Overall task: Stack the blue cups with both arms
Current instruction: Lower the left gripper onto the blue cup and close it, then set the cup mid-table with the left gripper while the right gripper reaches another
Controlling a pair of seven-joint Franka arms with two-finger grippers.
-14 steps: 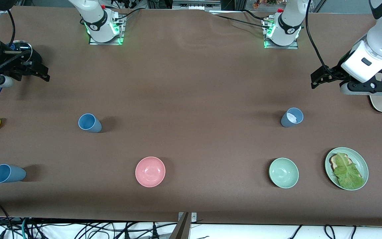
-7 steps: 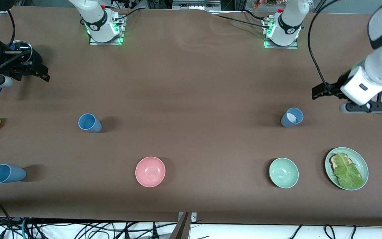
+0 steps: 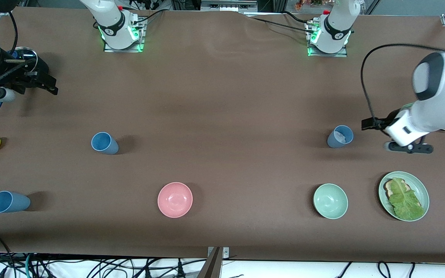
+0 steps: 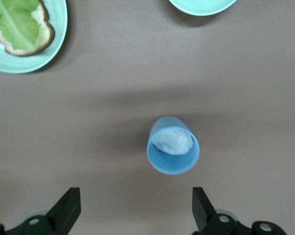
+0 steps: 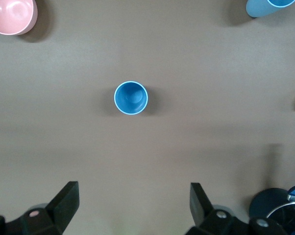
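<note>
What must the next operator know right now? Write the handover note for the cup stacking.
Left pincer: open, empty, beside the grey-blue cup, which stands upright with something white inside.
Right pincer: open, empty, waiting at the right arm's end of the table.
Two more blue cups stand apart: one upright, one nearer the front camera.
Done: nothing stacked or gripped.
Left: grasp the cups and stack them.

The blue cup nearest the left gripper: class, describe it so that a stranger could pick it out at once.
Start at the green plate with toast and lettuce. Beside the green bowl and farther from the camera stands an upright blue cup. Alone among the three cups, it holds something white.
</note>
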